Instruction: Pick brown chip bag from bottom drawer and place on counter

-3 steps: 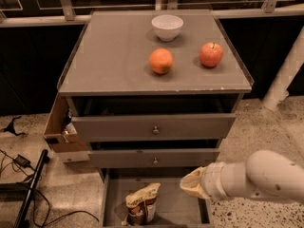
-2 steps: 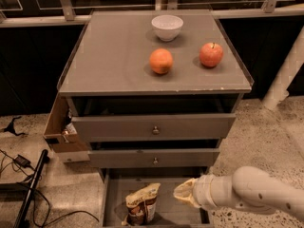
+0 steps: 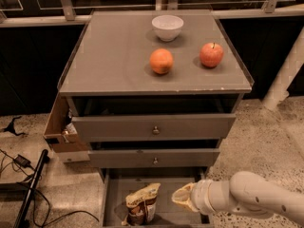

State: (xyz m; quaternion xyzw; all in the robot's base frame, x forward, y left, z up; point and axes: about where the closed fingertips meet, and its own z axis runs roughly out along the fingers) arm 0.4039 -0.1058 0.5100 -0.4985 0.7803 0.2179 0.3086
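Observation:
The brown chip bag [image 3: 142,204] lies in the open bottom drawer [image 3: 112,198], at the left-middle of its floor, tan top up and dark brown part below. My gripper [image 3: 180,197] is low inside the drawer, just right of the bag and a small gap away from it. Its white arm reaches in from the lower right. The counter [image 3: 114,56] is the flat grey top of the cabinet above.
On the counter stand a white bowl [image 3: 167,27], an orange [image 3: 161,61] and a red apple [image 3: 211,55]. Two knobbed drawers [image 3: 154,127] stand slightly open above the bottom one. A cardboard box [image 3: 59,129] stands at the cabinet's left side. Cables and a black pole [image 3: 28,189] lie on the floor at left.
My arm has moved down and left into the bottom drawer, bringing the gripper closer to the chip bag. The bag has not moved.

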